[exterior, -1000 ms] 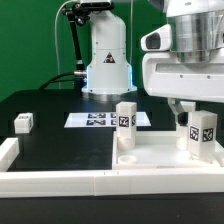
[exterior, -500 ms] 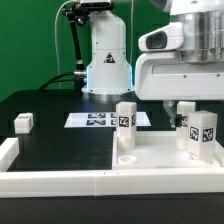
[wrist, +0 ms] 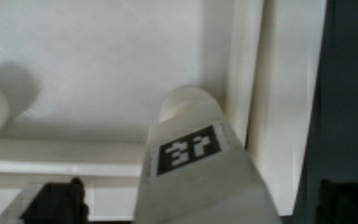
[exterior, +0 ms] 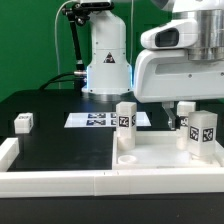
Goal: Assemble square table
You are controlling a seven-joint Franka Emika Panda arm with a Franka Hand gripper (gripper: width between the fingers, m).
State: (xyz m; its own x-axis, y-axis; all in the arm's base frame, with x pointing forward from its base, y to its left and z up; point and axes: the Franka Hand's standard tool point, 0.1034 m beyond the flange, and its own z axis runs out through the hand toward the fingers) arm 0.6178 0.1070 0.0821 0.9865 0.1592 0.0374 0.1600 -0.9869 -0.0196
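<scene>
**Open Jaws Hang Over the White Table Top**

In the exterior view, the square slab (exterior: 160,158) lies flat on the black counter (exterior: 60,140). It is near the front, on the exterior view's right. Three legs stand up on it. The left leg (exterior: 125,118) stands at the slab's far corner on the exterior view's left. The other two stand on the slab at the exterior view's right. All show a black-and-white tag. The big white arm (exterior: 185,60) hangs over the slab, and the jaws reach down just beside the right legs. A loose leg (exterior: 23,122) sits well apart on the counter, on the exterior view's left. The marker board (exterior: 100,120) lies flat behind the slab. A long white rail (exterior: 50,180) runs along the front.

In the wrist view, the white slab fills most of the picture. A leg (wrist: 194,150) with a tag stands between two dark fingertips (wrist: 60,200). The jaws are wide apart. There is a gap on each side of the leg, so they hold nothing.
</scene>
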